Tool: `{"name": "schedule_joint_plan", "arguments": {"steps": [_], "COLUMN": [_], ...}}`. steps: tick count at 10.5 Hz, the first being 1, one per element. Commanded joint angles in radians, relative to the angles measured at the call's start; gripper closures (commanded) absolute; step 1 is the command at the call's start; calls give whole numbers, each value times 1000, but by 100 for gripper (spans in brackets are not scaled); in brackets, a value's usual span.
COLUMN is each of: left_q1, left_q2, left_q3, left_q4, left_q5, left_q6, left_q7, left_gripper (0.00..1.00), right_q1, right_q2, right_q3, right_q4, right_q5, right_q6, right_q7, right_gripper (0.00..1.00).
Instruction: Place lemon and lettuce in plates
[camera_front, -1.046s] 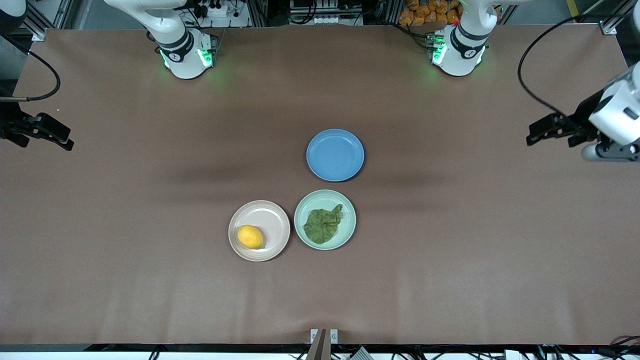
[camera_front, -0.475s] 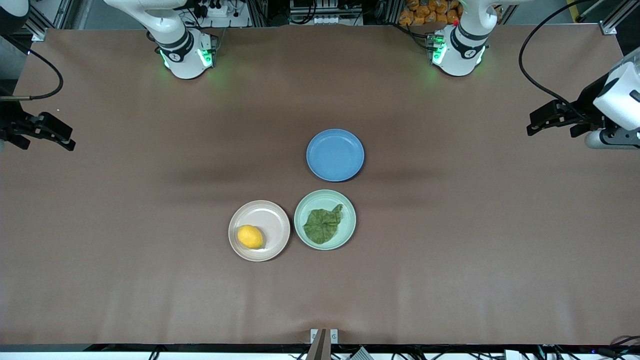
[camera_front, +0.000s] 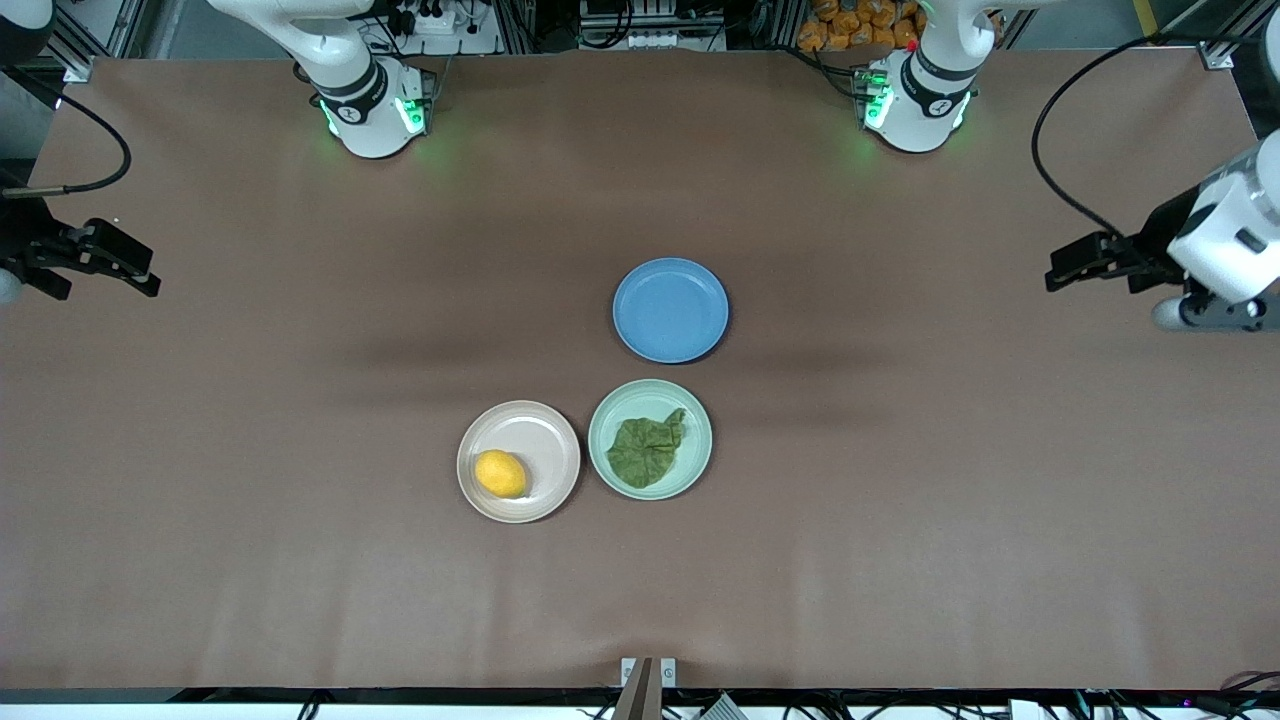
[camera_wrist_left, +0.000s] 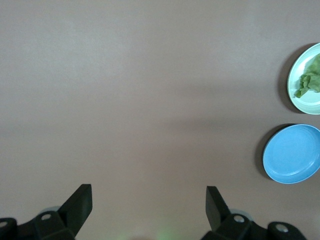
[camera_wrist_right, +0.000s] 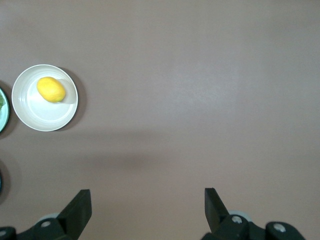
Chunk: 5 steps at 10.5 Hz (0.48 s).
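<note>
Brown table (camera_front: 300, 560) stretches under me. Lemon (camera_front: 500, 473) sits at seven o'clock in the beige plate (camera_front: 545, 435); lettuce (camera_front: 646, 450) fills the mint plate (camera_front: 698, 425) beside it. Both look delivered, so my left gripper (camera_front: 1075, 265) and right gripper (camera_front: 125, 265) hang wide-fingered and empty over the table's ends.

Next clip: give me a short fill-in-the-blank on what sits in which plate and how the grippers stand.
1. The lemon lies in the ____ plate.
2. The lettuce lies in the ____ plate.
3. The blue plate holds ____.
4. The left gripper and the right gripper, each over bare table at its own arm's end, both have their fingers ____.

Missing words: beige-pink; mint green; nothing; open
</note>
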Motion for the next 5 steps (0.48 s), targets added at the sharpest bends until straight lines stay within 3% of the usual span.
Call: {"name": "schedule_joint_plan", "arguments": {"steps": [1,5], "left_q1": [24,67], "left_q2": [32,35], "left_q3": [-12,-88], "left_q4": [10,13], "left_q5": [24,141], "left_q6": [25,44], "left_q7": [-3,2], "left_gripper": [0,0], "right_q1": [-11,-20], "right_q2": [-27,-30], "right_q3": [2,-2], "right_q4": [-26,-26], "right_q5": [24,23], "right_q6": [-9,-32], "right_q7": [-18,-18], "right_gripper": [0,0]}}
